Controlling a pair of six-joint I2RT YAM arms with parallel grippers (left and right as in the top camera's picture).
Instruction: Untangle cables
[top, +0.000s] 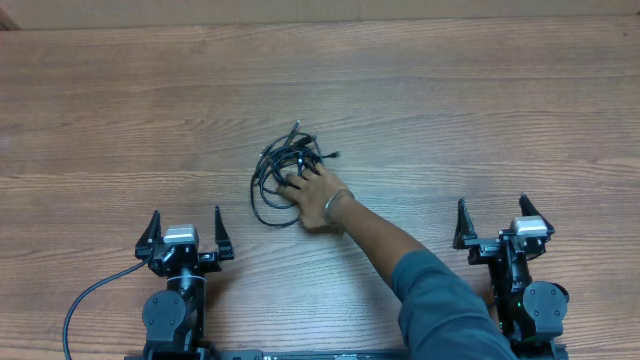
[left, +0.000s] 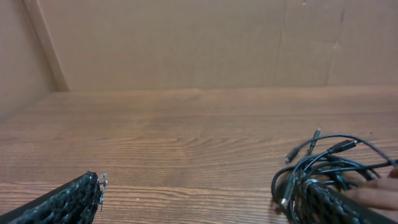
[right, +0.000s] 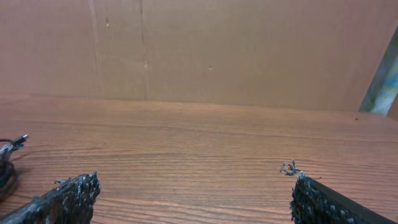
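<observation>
Black cables (top: 285, 170) lie in one knotted clump mid-table, ahead of my arms and nearer the left one. A person's hand (top: 312, 192) rests palm-down on the clump's right side, so I'd wait until it is clear. Then I'd pinch a loose plug end at the far edge with one gripper, pin the bundle with the other, and draw outward slowly. Left gripper (top: 186, 220) and right gripper (top: 492, 210) sit at the wooden table's (top: 480, 90) near edge, jaws spread wide, holding nothing.
</observation>
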